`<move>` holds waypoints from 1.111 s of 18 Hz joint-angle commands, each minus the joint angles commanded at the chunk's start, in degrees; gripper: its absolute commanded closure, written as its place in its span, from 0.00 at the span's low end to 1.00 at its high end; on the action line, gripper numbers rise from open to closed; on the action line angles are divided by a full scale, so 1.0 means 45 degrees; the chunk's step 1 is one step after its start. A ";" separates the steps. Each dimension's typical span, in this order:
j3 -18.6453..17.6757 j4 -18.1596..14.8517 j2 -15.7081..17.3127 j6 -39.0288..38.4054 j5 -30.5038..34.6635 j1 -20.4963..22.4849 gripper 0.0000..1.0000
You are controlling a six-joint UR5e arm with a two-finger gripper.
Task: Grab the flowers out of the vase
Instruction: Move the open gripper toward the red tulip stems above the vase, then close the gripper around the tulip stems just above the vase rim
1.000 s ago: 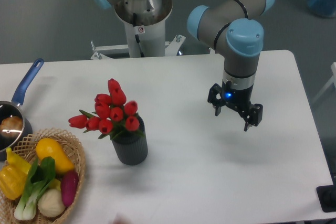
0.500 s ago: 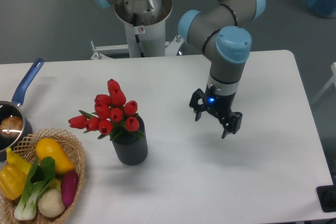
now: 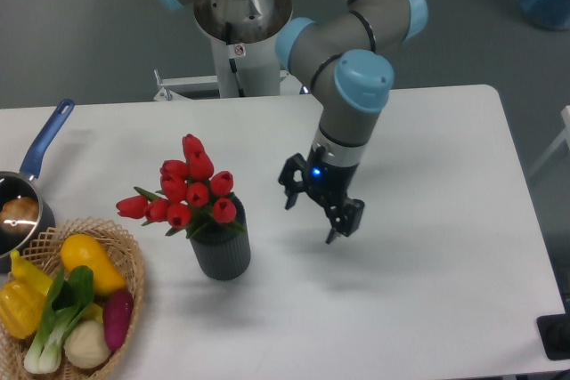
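The flowers [image 3: 189,190], a bunch of red tulip buds with green leaves, stand in the vase [image 3: 221,252], a small dark grey ribbed pot left of the table's middle. My gripper [image 3: 312,215] hangs over the table to the right of the flowers, roughly a hand's width from the nearest bud. It points down, its two fingers are spread apart, and it holds nothing. A blue light glows on its wrist.
A wicker basket [image 3: 125,252] with yellow, green and purple vegetables sits at the front left. A blue-handled saucepan [image 3: 25,198] sits at the left edge. The robot's white base column [image 3: 240,51] stands behind the table.
My gripper has moved left across the table towards the flowers, staying open. The flowers and vase have not moved.
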 joint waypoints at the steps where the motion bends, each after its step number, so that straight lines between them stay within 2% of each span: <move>1: -0.0039 -0.0019 0.0273 0.0000 -0.0370 0.0000 0.00; 5: -0.0040 -0.0059 0.0763 -0.0097 -0.2167 -0.0155 0.00; 12: -0.0040 -0.0078 0.0491 -0.0117 -0.4823 -0.0313 0.00; 20: -0.0176 -0.0059 -0.0017 -0.0039 -0.5315 -0.0410 0.00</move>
